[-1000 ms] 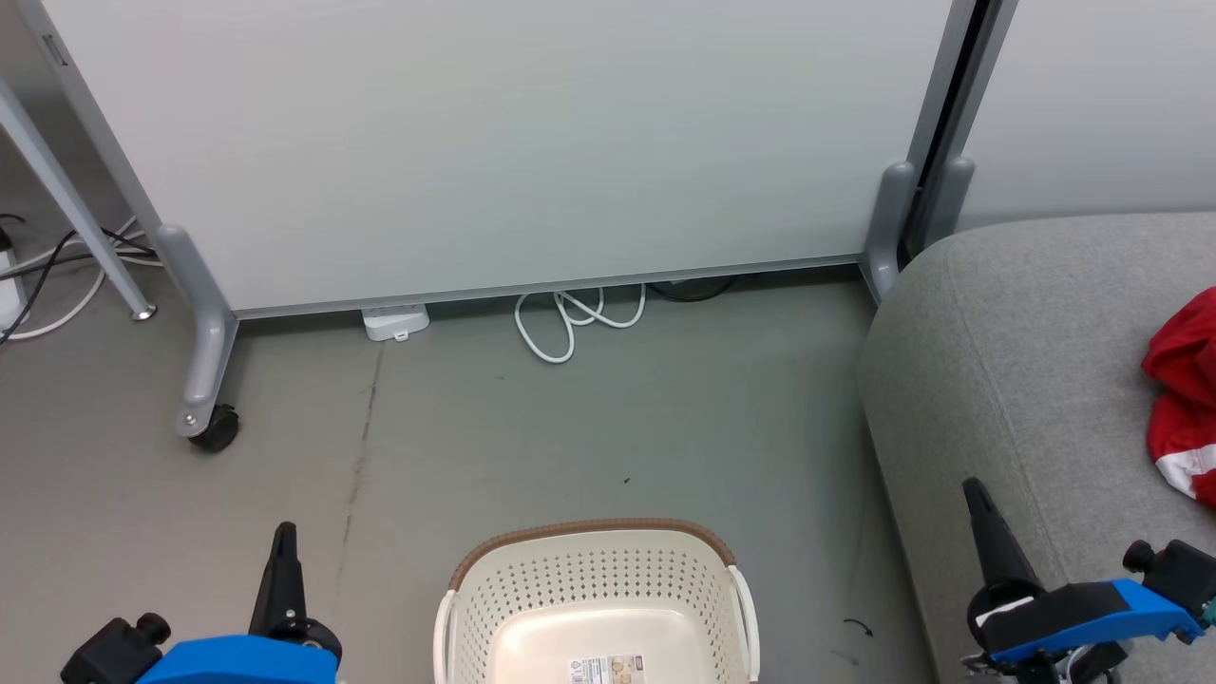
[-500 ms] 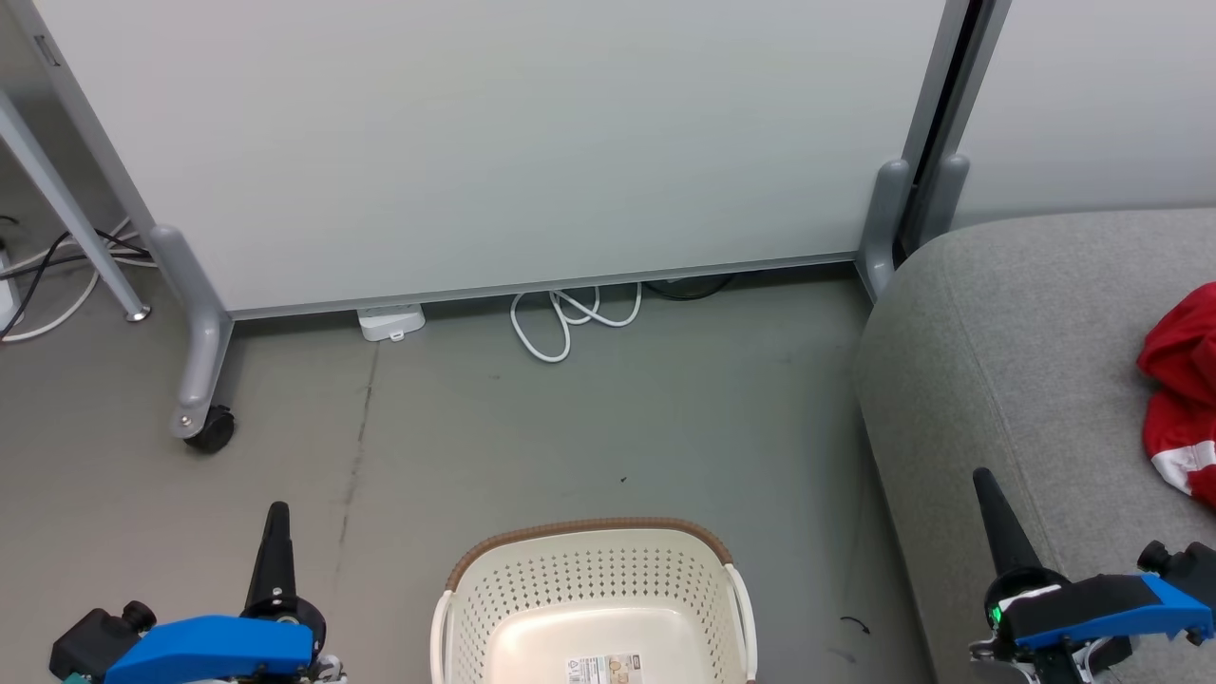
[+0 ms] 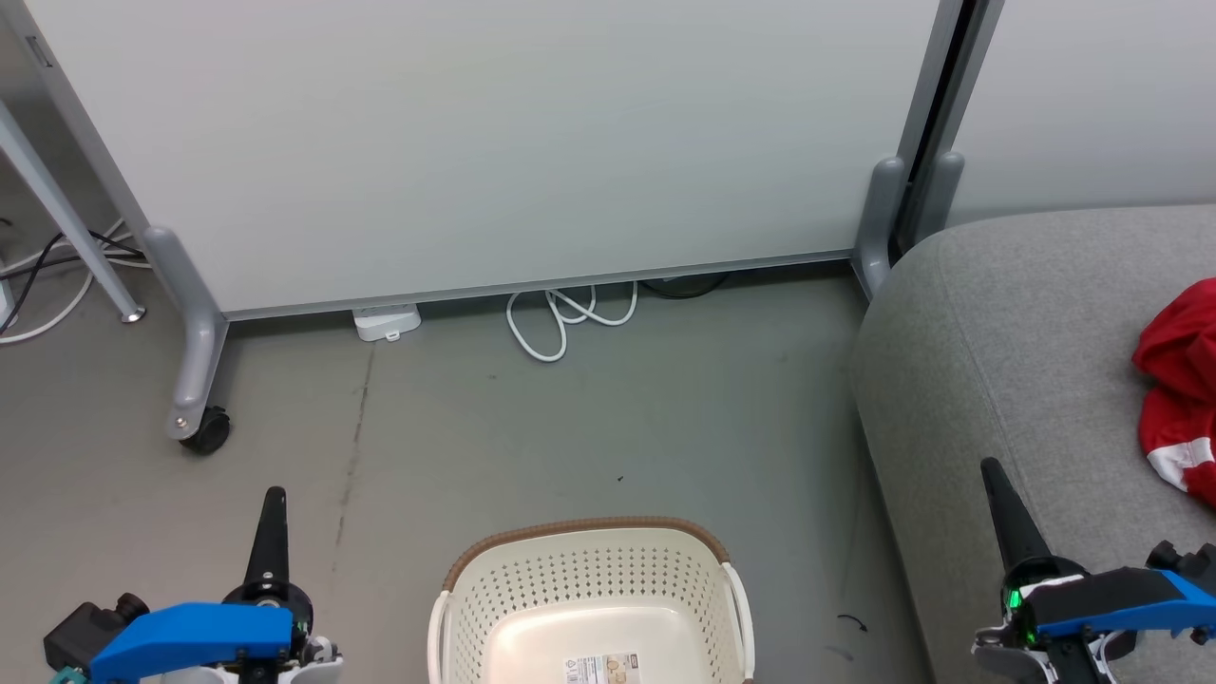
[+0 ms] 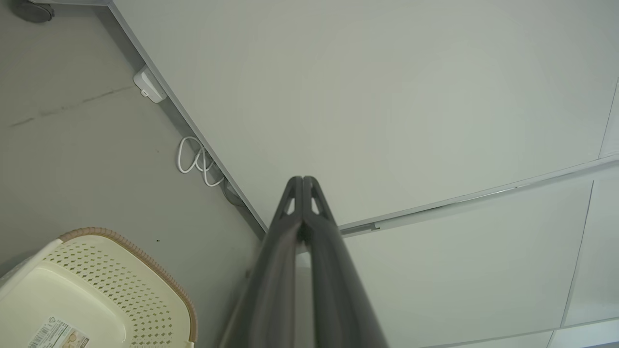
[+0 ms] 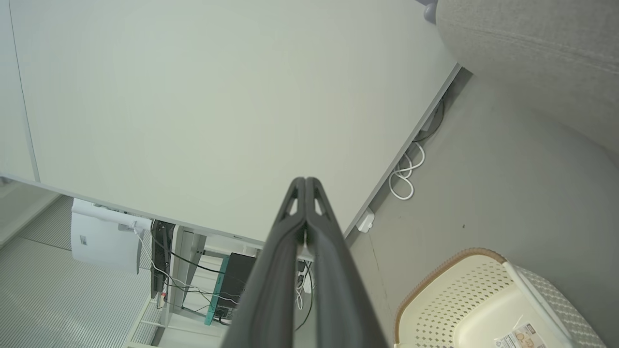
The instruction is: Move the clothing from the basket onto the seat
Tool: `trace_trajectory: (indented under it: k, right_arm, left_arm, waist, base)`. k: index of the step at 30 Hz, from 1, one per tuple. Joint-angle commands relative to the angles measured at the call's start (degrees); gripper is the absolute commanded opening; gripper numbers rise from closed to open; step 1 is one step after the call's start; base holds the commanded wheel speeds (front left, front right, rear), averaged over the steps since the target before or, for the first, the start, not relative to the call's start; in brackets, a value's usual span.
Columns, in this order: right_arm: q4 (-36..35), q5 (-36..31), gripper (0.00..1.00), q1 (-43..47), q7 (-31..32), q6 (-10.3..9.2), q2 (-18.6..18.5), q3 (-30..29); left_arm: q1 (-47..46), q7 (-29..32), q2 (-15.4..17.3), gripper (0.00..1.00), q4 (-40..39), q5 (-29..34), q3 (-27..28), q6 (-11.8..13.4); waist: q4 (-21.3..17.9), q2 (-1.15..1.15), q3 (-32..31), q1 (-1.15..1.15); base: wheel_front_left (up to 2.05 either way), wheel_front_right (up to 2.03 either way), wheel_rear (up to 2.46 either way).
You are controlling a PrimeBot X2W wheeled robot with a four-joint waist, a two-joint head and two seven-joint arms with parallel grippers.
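Starting closest in, at the bottom of the head view: left fingers (image 3: 275, 503) in the lower left and right fingers (image 3: 997, 486) in the lower right. Both pairs are pressed together with nothing between them, just hanging over the floor (image 3: 570, 427) and the edge of the seat (image 3: 997, 332).

Between them, bottom centre, is the basket (image 3: 589, 524). What I can see inside is bare cream plastic plus a sticker label (image 3: 605, 668), no red in there.

A bit further back, at the right edge of the frame, the clothing (image 3: 1178, 380) is bunched up on the seat, red with a bit of white band showing. It's cut off by the frame, so I can't tell if that's both garments or one.

My read is that the task is not done yet, or at least the basket part isn't. What's left is putting the clothing into the basket.

View differences: the head view gives the clothing on the seat. Both wrist views give the closed tips up close, and each catches more of the basket's bare floor from its own side. The right wrist view also peeks past the partition panel (image 3: 522, 142) at some equipment and cables in its lower left. Furthest back, a white cable (image 3: 570, 318) loops at the panel's foot.
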Motion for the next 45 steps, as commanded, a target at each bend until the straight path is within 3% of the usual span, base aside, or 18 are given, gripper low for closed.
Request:
trace_trajectory:
  k: [1,45]
  right_arm:
    - [-0.65,1.64,0.0,-1.21,0.23,0.03,0.09,-0.29]
    - [-0.98,20.7,0.0,-2.21,3.22,0.04,0.29,-2.08]
  left_arm:
    - [-1.39,0.46,0.14,0.0,-0.66,-1.39,0.51,-0.06]
    - [-4.04,5.58,-0.33,0.0,-1.37,-19.23,2.75,-0.1]
  waist:
    - [-0.04,0.0,0.01,0.0]
    - [-1.05,0.0,0.33,0.0]
  base:
    - [0.0,0.0,0.0]
    - [0.0,0.0,0.0]
